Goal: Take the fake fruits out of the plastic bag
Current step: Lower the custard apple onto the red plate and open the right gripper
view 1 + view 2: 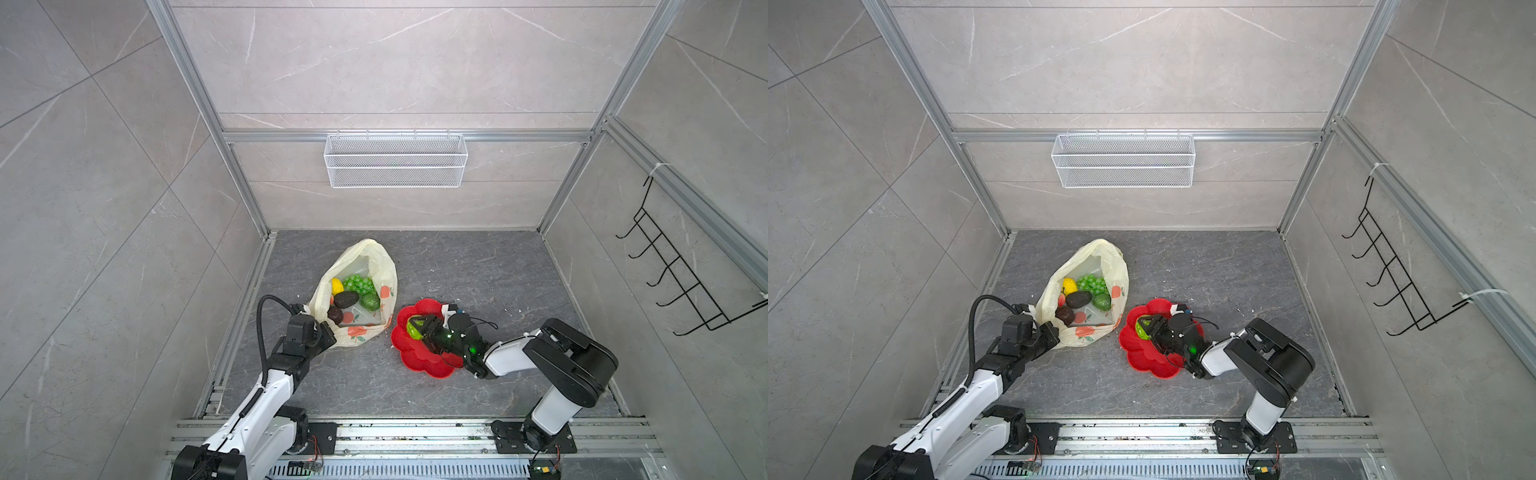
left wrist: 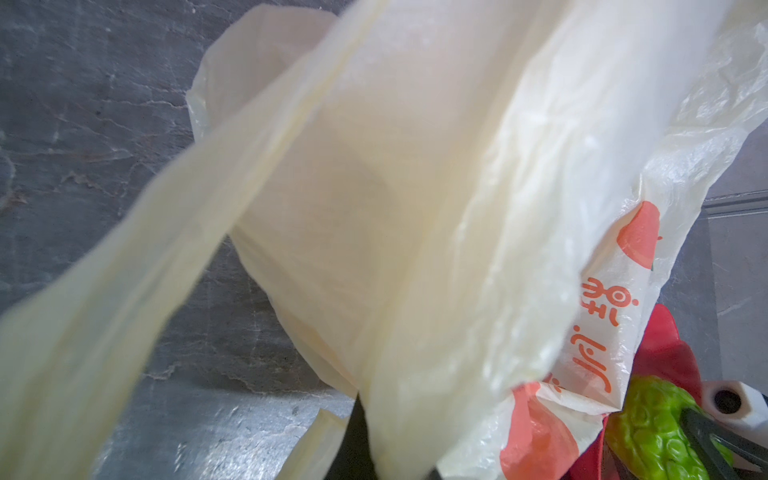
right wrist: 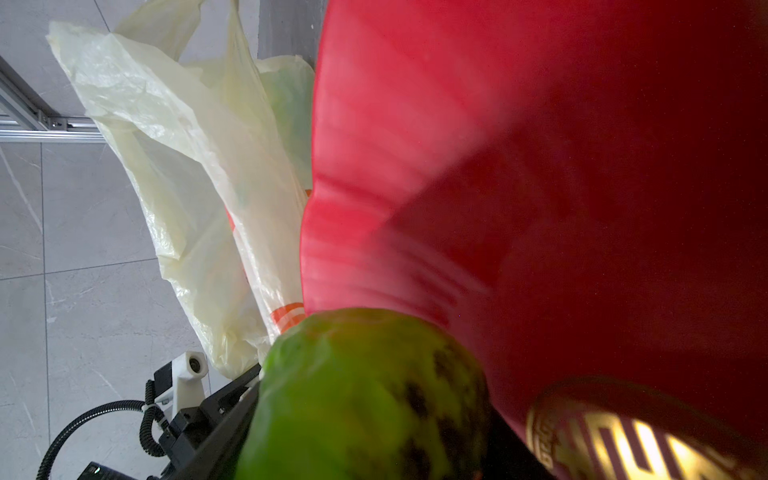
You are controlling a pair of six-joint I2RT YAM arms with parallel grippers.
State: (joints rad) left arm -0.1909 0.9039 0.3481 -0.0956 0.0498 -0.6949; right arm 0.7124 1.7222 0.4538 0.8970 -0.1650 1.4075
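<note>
The white-and-black left arm [image 1: 272, 388] reaches forward from its base with the wrist bent. Its black two-fingered left hand [image 1: 329, 336] is pinched tight on the near rim of the thin pale-yellow plastic bag [image 1: 353, 332]. The white-and-black right arm [image 1: 509, 353] folds at the elbow and stretches low, nearly level, toward the middle. Its right hand [image 1: 417, 325] grips a green bumpy plastic fruit [image 1: 411, 330] between part-spread fingers.

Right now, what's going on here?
The left gripper is shut on the bag's edge. The right gripper holds a green fruit over the plate. Grapes, a yellow fruit, two dark fruits and a green ball lie in the bag.
</note>
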